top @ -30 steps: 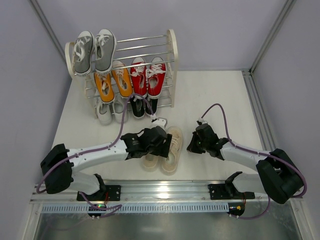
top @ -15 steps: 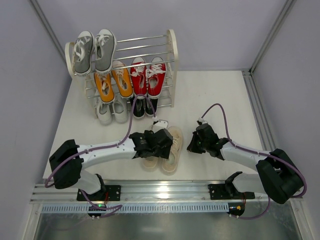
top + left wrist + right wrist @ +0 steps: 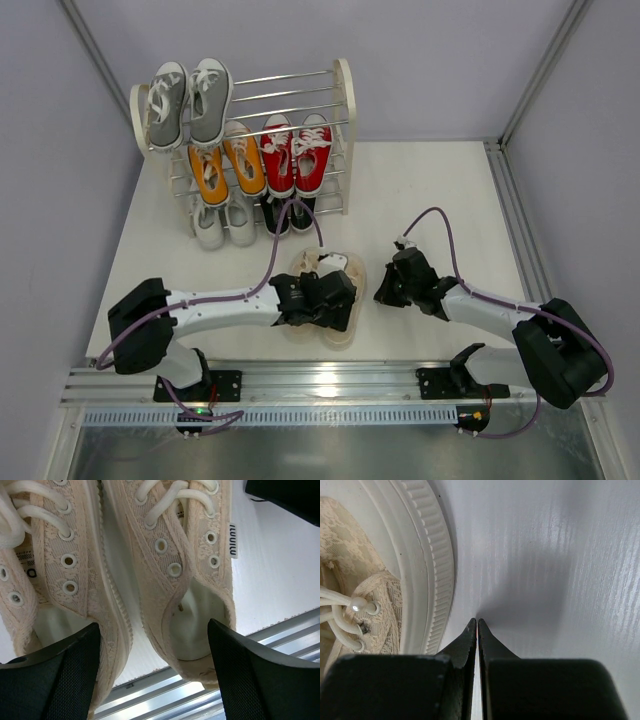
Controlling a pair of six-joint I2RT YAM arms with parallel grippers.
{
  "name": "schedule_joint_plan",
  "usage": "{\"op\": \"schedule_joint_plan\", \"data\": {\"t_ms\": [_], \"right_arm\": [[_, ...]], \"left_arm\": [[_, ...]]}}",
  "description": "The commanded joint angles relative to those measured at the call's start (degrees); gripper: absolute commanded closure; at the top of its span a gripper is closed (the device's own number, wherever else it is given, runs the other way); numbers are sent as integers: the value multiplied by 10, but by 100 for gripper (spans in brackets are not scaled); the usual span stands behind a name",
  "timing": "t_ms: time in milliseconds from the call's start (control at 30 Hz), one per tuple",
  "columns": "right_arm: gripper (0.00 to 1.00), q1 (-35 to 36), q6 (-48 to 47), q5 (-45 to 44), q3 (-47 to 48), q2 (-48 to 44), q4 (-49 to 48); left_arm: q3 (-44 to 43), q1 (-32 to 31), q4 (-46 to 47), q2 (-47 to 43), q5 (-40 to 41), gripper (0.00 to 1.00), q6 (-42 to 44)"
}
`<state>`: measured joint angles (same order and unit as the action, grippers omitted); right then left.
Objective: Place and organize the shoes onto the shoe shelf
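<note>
Sneakers (image 3: 167, 550) beneath parted left gripper (image 3: 152, 630)

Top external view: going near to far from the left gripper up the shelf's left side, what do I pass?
Left gripper, open over the beige shoes → white shoes → orange shoes → grey shoes.

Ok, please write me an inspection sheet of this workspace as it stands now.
Surface: white table, no stains seen.
Job's things: shoe shelf holds grey pair, orange pair, red pair, white pair, black pair; beige pair on the table.
Clutter: nothing seen.
Grippers: left gripper open over the beige heels; right gripper shut, empty, beside them.
Cables: purple cables, one along each arm.
Surroundings: grey walls; metal rail at near edge.
</note>
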<state>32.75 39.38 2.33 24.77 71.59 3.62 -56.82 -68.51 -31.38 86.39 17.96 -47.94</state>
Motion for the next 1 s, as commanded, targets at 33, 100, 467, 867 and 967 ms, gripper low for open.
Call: {"op": "schedule_joint_plan", "data": {"t_ms": [33,100,467,867,967], "right_arm": [[96,-3,-14,-9,-15,-2,16],[96,-3,-14,-8,-15,-2,16],[96,-3,-15,-6,-12,-6,17],[96,-4,-17,-6,-20,-15,17],[96,-4,-19,-5,-19,-17,19]], "left_arm": [[8,1,27,16,25,20,-15],[19,12,38,18,31,22,-17],[42,59,168,13,77,91,37],[47,78,222,74,66,46,44],[51,79,236,73,72,100,51]]}}
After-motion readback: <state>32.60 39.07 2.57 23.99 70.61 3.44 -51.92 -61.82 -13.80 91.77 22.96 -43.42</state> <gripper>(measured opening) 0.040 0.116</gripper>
